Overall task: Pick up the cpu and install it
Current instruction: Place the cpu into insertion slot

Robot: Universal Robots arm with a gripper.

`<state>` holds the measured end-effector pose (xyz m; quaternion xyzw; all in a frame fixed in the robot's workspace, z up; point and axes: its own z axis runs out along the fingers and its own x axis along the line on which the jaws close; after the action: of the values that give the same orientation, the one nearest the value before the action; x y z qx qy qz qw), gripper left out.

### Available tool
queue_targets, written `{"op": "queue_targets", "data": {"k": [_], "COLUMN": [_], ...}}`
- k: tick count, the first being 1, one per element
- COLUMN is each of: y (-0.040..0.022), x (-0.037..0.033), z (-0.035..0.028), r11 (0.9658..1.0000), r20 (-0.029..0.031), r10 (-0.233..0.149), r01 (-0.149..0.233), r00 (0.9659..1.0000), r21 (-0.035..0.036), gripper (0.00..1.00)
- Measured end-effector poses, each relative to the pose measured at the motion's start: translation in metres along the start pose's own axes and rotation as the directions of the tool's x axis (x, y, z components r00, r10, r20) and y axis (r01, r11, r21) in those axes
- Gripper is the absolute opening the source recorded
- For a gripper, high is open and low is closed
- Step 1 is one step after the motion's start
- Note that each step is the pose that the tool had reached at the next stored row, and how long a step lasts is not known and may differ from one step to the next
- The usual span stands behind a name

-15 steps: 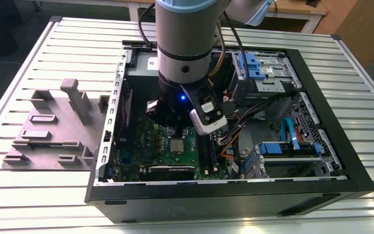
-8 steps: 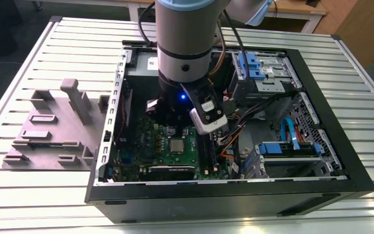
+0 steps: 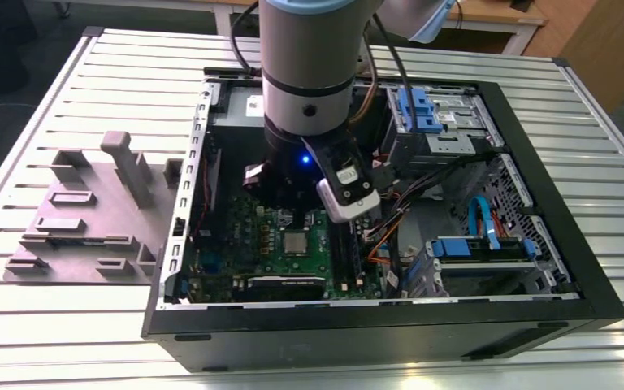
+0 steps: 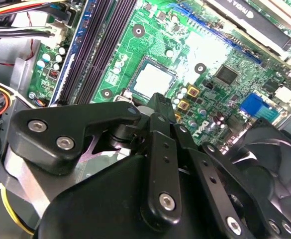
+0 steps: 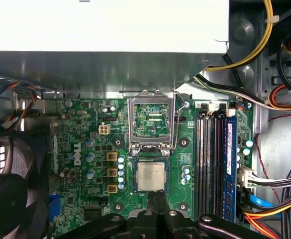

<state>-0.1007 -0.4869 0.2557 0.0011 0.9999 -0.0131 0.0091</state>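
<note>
Black gripper [image 5: 157, 195], closed and gripping nothing, is hovering just beside the small silvery square cpu [image 5: 150, 177]; hinged metal frame [image 5: 151, 119] is standing open, leaving it uncovered.

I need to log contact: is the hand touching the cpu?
Cannot tell. In both wrist views the hand ends right at one edge of the cpu, whose silvery top is bare. Neither view shows a clear gap or contact.

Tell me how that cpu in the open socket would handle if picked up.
The cpu looks thin, flat and rigid, so it likely won't flex or roll. Its smooth metal top probably offers little grip. It lies flat with little edge exposed, so pinching it may be awkward.
</note>
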Motion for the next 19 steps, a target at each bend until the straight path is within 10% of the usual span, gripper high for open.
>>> {"op": "queue_targets", "data": {"k": [19], "y": [-0.0002], "x": [-0.0001], "z": [-0.0059], "r11": [1.0], "r20": [0.0], "r10": [0.0], "r01": [0.0], "r00": [1.0], "r21": [0.0001], "gripper": [0.1]}}
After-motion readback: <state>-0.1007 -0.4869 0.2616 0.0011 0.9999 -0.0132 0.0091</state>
